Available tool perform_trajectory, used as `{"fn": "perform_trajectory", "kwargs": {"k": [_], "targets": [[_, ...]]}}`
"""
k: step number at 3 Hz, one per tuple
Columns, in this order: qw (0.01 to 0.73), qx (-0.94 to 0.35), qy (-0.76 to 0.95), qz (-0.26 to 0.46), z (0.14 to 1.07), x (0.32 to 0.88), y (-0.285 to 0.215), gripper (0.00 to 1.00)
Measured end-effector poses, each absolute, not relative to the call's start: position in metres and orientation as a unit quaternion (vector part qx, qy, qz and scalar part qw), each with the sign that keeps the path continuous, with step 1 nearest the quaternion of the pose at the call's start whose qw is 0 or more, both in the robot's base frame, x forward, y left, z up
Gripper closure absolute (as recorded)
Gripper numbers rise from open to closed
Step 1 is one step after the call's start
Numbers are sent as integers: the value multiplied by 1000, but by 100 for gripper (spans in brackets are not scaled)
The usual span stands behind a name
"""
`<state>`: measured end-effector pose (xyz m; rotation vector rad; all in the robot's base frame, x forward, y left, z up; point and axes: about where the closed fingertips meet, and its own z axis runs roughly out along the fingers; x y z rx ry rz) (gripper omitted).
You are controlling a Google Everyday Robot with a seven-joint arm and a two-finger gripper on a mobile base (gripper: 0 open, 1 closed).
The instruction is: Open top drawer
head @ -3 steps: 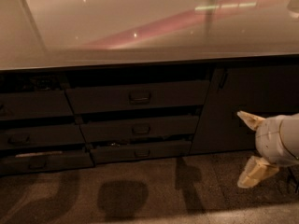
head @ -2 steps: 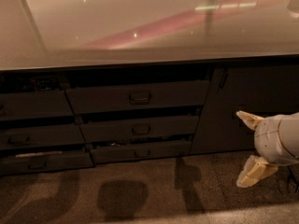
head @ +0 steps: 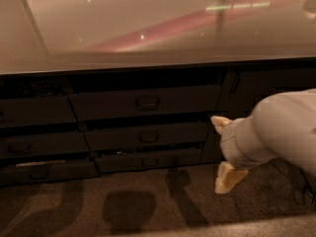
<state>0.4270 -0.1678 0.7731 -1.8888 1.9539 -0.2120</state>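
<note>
We found the top drawer (head: 103, 105) just beneath the edge of the desk (head: 148, 33), in the middle column of the cabinet. Its dark front ran long from left to right, with the small pull handle (head: 147, 102) at its centre. It looked shut, or very nearly so.

The gripper (head: 217, 153) hung low on the right, in front of the cabinet door (head: 266, 83) and near the floor. It sat about level with the second drawer (head: 118, 138) and the one below it, not with the top one. Its jaws stood wide apart, one finger above the other, holding nothing, with the tips turned left.

The handle therefore lay up and to the left of the jaws, well apart from them. We judged that the coming move would need a rise and a leftward reach before any closing in. Since the handle lay level and the jaws opened up-and-down, we judged they already suited a pinch across it without turning the wrist.
</note>
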Motion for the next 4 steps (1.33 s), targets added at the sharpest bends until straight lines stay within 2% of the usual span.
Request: {"fn": "perform_trajectory", "kwargs": {"k": [1,3,4], "targets": [[192,-702,676,-118,765,438,-98,0],[212,-713,658,-117,766,436,-98,0],[267,-697,657,-102,750,420,-111,0]]}}
